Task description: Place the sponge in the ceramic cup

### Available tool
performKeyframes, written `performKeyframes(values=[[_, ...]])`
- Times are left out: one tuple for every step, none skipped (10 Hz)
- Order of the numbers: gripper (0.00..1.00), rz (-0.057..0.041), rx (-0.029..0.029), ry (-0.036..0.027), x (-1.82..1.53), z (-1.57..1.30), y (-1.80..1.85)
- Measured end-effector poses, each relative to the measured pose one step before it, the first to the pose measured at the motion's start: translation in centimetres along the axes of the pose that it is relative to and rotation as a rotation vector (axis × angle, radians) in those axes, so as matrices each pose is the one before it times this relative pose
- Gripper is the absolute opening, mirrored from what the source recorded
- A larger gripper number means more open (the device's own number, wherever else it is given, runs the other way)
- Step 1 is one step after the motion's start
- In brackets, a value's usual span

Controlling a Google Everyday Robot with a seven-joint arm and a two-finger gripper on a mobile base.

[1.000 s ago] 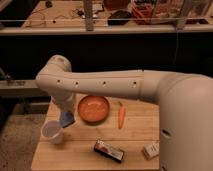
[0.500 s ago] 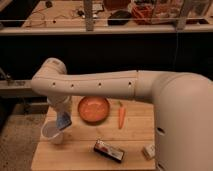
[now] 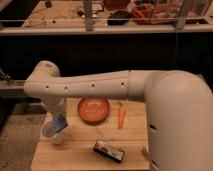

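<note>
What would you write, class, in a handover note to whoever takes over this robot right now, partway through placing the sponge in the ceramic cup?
Gripper: low over the left end of the table, just above the ceramic cup.
Sponge: at the gripper, tilted, at the cup's rim, mostly showing above it.
Cup: upright, left of the orange bowl.
Done: sponge is at the cup.
Left: get it fully inside, let go, withdraw.

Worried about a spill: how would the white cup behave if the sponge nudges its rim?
The ceramic cup looks small, upright and unsupported, so a sideways push from the end effector just above it might slide or tip it. The sponge at its rim looks soft, so it would probably give first.
</note>
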Motion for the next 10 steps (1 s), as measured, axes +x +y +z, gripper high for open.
performKeyframes(values=[[0.00,-0.01004,0.00436,0.00003,-0.331,0.183,-0.667],[0.00,-0.00310,0.00388,0.00029,-0.165,0.215,-0.426],[0.00,-0.00439,-0.00029,0.00184,-0.056,0.106,-0.169],[0.00,-0.00754,-0.00051,0.00251,-0.016,0.072,-0.072],[0.00,-0.00988,-0.00030,0.00220,-0.085,0.194,-0.252],[0.00,-0.00801,-0.00286,0.00147,-0.086,0.212,-0.226],[0.00,-0.00554,-0.00025,0.00105,-0.044,0.128,-0.227],[0.00,-0.00242,-0.00139,0.00174,0.086,0.238,-0.142],[0.00,-0.00233,-0.00108,0.00148,0.024,0.136,-0.073],[0.00,-0.00070,-0.00144,0.00182,0.083,0.099,0.001]])
